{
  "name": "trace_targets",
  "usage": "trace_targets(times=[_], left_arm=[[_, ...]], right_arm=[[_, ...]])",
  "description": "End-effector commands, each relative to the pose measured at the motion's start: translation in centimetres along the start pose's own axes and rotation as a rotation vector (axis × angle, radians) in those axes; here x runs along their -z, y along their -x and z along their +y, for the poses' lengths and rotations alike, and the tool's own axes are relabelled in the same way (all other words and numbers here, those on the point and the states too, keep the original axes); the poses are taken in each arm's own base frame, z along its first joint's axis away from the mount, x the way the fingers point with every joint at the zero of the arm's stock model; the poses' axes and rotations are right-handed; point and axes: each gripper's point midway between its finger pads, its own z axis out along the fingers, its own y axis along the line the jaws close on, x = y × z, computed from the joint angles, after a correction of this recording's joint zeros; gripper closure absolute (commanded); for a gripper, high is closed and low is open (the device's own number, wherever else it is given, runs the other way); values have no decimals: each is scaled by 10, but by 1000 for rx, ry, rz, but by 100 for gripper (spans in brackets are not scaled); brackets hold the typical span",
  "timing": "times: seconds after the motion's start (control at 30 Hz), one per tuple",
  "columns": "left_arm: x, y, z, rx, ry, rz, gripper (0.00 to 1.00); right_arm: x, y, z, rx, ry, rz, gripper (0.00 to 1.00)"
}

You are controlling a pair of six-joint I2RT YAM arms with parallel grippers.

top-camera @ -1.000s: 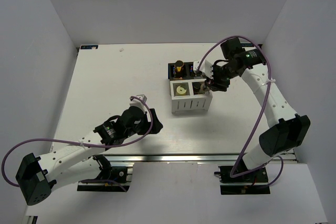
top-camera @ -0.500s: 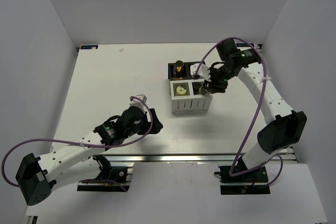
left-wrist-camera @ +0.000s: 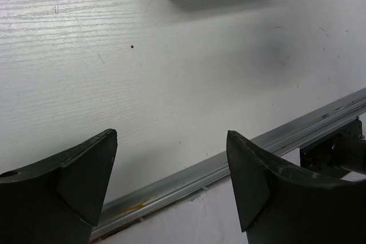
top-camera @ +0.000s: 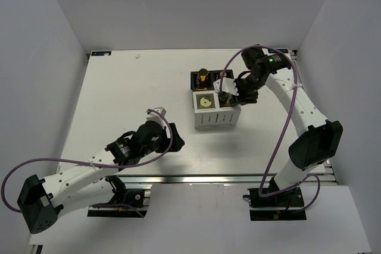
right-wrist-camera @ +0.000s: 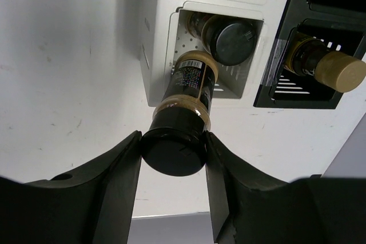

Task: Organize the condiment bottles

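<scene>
My right gripper (right-wrist-camera: 173, 151) is shut on the dark cap of a short brown jar (right-wrist-camera: 189, 87). The jar hangs tilted, its base at the mouth of the box's right white compartment. A second dark-capped jar (right-wrist-camera: 229, 39) stands inside that compartment. A tall dark bottle (right-wrist-camera: 323, 66) with a tan cap stands in a black compartment beside it. In the top view my right gripper (top-camera: 228, 94) is over the box's right side, and the cream bottle (top-camera: 206, 102) sits in the left white compartment. My left gripper (left-wrist-camera: 171, 136) is open and empty over bare table.
The white-and-black four-compartment box (top-camera: 214, 122) stands at the table's middle right, its white wall (right-wrist-camera: 155, 32) below my right gripper. The metal rail of the near table edge (left-wrist-camera: 240, 155) runs just below my left gripper (top-camera: 177, 138).
My right gripper has turned a little with the jar, still over the box's right white compartment. The left arm has not moved.
</scene>
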Motion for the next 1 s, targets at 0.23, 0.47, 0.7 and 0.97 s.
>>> trace_targets(times=[0.23, 0.47, 0.7, 0.97], left_arm=[[2, 2, 0, -5, -9, -21, 13], [3, 3, 1, -2, -9, -25, 13], [3, 3, 2, -2, -4, -24, 13], [3, 4, 0, -3, -3, -24, 13]], right_arm=[[6, 2, -7, 78, 5, 16, 100], [-5, 2, -8, 58, 35, 5, 87], [-9, 2, -13, 49, 28, 0, 47], [-6, 14, -23, 5, -23, -50, 19]])
